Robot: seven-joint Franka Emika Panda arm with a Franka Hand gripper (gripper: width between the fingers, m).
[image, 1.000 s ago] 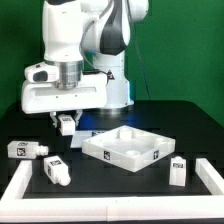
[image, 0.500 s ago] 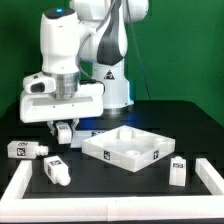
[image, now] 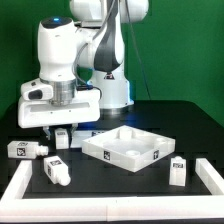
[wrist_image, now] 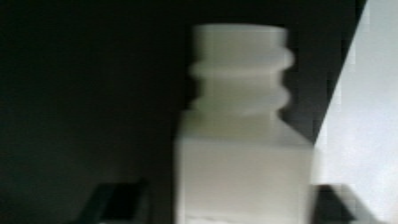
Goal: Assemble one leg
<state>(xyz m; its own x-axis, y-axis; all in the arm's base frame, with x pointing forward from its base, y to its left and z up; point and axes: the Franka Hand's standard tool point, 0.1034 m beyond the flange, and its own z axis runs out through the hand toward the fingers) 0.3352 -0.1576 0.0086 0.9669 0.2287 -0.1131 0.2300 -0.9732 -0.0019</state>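
Observation:
My gripper [image: 62,133] is shut on a white leg [image: 62,138] with a black-and-white tag, and holds it on the black table, left of the tabletop [image: 125,148] in the exterior view. In the wrist view the held leg [wrist_image: 240,140] fills the middle, its grooved tip pointing away, with a dark fingertip [wrist_image: 121,205] on each side of its body. Three more legs lie on the table: one at the exterior view's left [image: 28,149], one in front of it [image: 55,170], and one at the right [image: 178,168].
A white frame runs round the table's front, with a left corner [image: 18,186] and a right side [image: 212,180]. A pale surface [wrist_image: 365,120] shows beside the held leg in the wrist view. The robot base [image: 112,85] stands behind.
The arm has swung toward the exterior view's left and come down a little, carrying the leg with it. The other legs on the table and the tabletop have not moved.

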